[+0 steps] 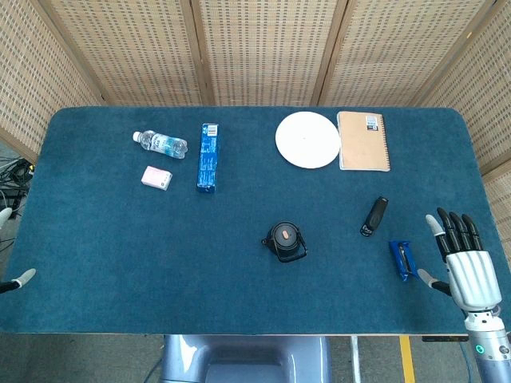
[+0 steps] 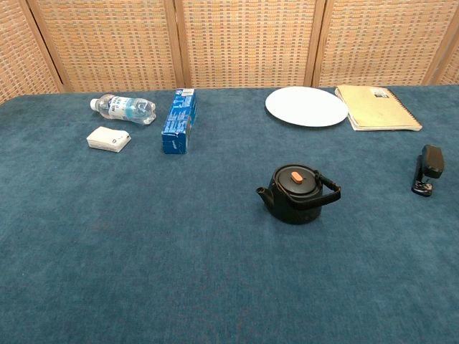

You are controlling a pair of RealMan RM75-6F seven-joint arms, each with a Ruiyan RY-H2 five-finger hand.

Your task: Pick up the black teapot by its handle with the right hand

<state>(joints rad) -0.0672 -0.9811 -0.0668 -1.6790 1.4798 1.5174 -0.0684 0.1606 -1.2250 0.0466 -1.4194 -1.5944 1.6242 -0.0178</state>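
- Matt black metal teapot (image 2: 297,195), orange knob on its lid.
- Napped dark-blue cloth table cover (image 2: 143,236).
- Far: glossy white round plate (image 2: 306,106), tan paper spiral notebook (image 2: 376,107).
- Far left: clear plastic water bottle (image 2: 123,109).

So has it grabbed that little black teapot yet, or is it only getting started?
Only starting. Nothing looks done: the black teapot sits untouched on the table, handle folded toward its right side. The right robot hand is open, empty, off near the right edge beside a blue object. Reaching, gripping the handle and lifting all remain.
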